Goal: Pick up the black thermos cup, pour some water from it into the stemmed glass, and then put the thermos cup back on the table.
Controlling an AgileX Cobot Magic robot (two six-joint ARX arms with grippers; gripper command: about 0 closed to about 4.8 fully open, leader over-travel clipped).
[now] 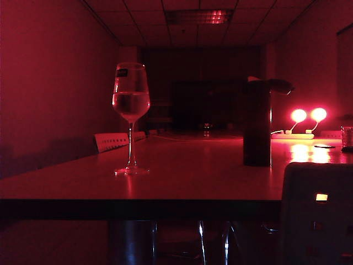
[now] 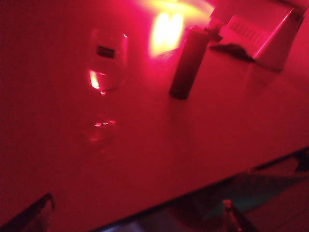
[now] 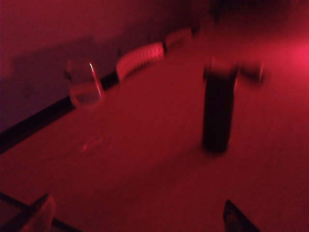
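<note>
The black thermos cup (image 1: 257, 124) stands upright on the table (image 1: 193, 179), right of the middle, its wide top jutting sideways. The stemmed glass (image 1: 130, 113) stands to its left, partly filled with clear liquid. Neither gripper shows in the exterior view. My left gripper (image 2: 135, 215) hangs open and empty over the table's front edge, well short of the glass (image 2: 105, 72) and the thermos (image 2: 189, 63). My right gripper (image 3: 137, 215) is also open and empty above the table, with the thermos (image 3: 217, 111) and the glass (image 3: 84, 87) some way ahead of it.
A white perforated object (image 1: 118, 141) lies behind the glass. Two bright lamps (image 1: 309, 115) glow at the back right, and a small clear tumbler (image 1: 347, 138) stands at the right edge. A dark chair back blocks the near right corner.
</note>
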